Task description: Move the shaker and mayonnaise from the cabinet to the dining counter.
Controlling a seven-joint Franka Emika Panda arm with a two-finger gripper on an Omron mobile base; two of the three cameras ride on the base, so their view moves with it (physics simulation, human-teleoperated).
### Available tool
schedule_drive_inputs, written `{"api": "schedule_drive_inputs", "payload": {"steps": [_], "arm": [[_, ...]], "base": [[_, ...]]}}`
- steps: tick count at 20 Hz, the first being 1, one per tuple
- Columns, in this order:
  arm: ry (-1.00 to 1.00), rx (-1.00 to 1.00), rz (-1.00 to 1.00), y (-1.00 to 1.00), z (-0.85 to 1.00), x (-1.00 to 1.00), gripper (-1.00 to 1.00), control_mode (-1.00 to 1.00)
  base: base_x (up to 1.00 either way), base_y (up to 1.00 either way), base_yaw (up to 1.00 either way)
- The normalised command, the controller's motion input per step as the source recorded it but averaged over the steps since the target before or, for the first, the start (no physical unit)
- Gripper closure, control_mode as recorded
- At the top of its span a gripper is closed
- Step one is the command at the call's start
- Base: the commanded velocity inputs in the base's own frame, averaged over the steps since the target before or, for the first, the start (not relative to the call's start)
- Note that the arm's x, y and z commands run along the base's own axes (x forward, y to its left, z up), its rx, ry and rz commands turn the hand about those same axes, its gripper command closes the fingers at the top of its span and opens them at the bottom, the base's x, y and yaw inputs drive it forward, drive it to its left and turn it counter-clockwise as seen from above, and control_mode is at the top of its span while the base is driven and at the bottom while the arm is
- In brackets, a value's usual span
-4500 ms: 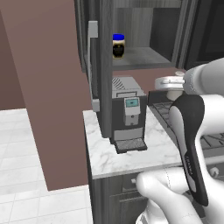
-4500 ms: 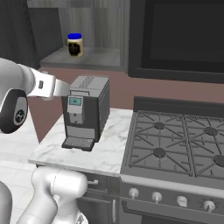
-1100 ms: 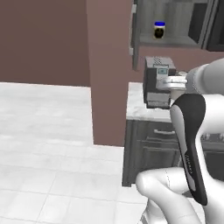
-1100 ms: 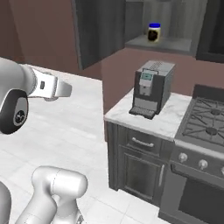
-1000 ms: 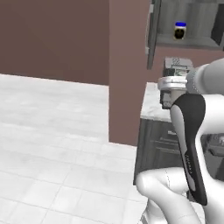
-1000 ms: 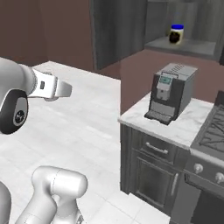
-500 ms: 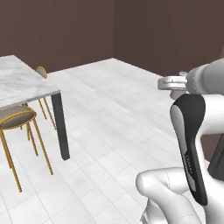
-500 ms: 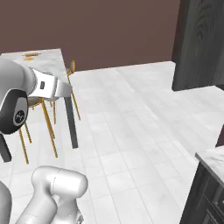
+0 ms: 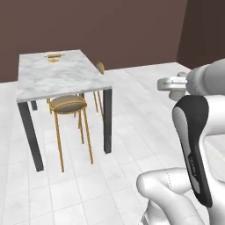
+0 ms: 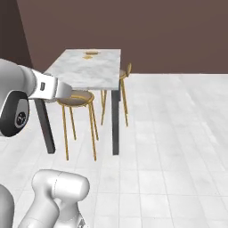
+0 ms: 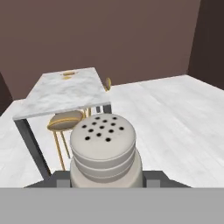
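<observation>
Jaws clamp the shaker, dining counter ahead.

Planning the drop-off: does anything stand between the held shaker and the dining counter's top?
Nothing visible blocks it. The shaker sits in the gripper, with open floor up to the dining counter. A stool is tucked under its near edge, below the top.

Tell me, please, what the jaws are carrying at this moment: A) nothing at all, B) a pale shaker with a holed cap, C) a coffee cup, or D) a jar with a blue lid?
B, since the hand view shows the pale shaker with its holed round cap sitting between the jaws, with the marble dining counter ahead of it.
</observation>
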Motion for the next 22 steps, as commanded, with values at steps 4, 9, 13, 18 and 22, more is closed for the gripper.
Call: {"api": "schedule_drive_inputs", "payload": {"steps": [4, 9, 13, 18, 22], "arm": [[0.0, 0.0, 0.0, 0.0, 0.0, 0.0, 1.0, 1.0], [0.0, 0.0, 0.0, 0.0, 0.0, 0.0, 1.0, 1.0], [0.0, 0.0, 0.0, 0.0, 0.0, 0.0, 1.0, 1.0], [0.0, 0.0, 0.0, 0.0, 0.0, 0.0, 1.0, 1.0], [0.0, 0.0, 0.0, 0.0, 0.0, 0.0, 1.0, 1.0]], "base": [[0.77, -0.21, 0.05], [0.8, -0.23, 0.0], [0.8, -0.24, 0.01], [0.78, -0.24, 0.05], [0.77, -0.28, 0.04]]}}
